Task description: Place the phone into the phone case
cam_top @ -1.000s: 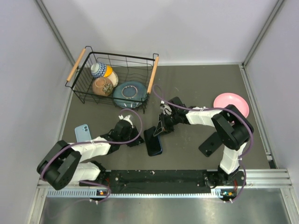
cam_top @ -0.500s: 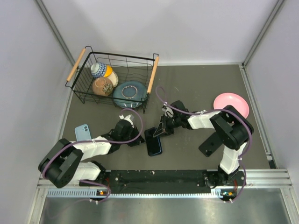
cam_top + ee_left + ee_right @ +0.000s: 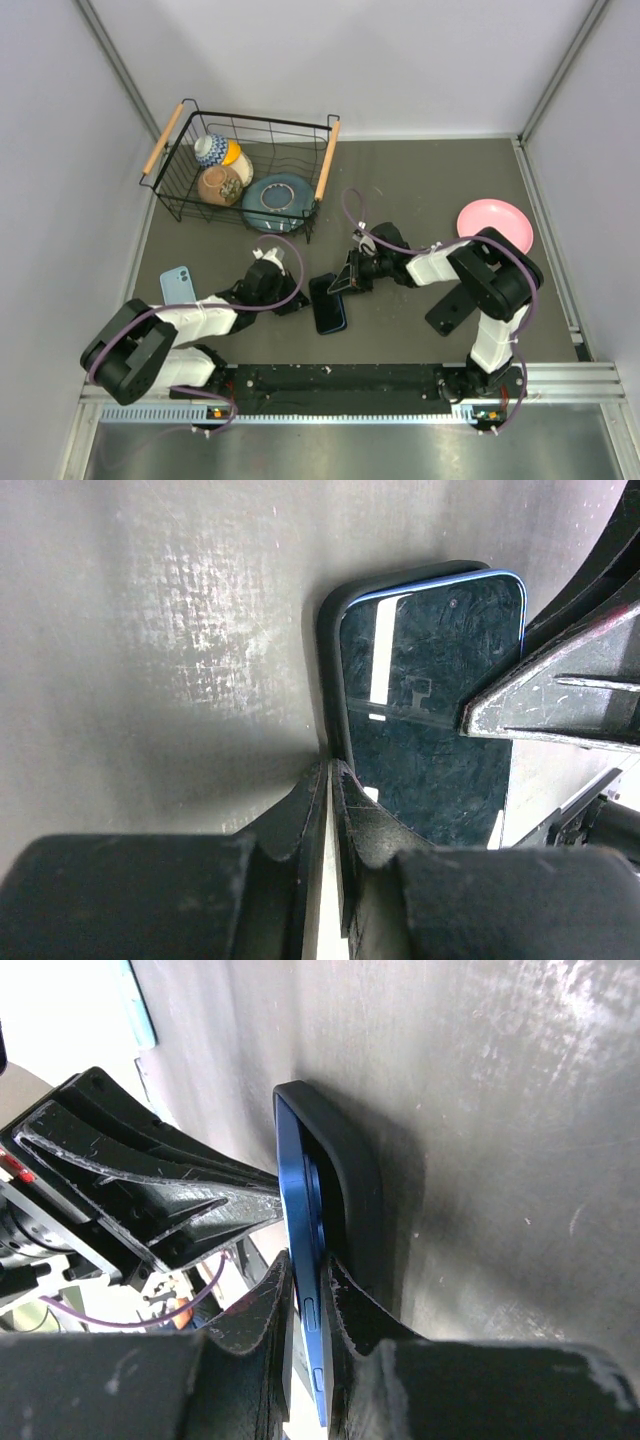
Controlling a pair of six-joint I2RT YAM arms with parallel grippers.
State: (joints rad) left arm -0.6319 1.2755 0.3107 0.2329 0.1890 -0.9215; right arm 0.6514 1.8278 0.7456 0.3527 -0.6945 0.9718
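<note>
While left gripper [image 3: 328, 770] pinches one phone case [image 3: 326, 640], right gripper [image 3: 308, 1272] clamps one phone [image 3: 298, 1190].

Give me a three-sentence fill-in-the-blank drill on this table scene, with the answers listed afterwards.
The plate lying near the right arm is ____ in colour. The wire basket has ____ wooden handles. The right gripper pinches a phone with a ____ rim, right beside the black case.
Missing words: pink; two; blue.
</note>
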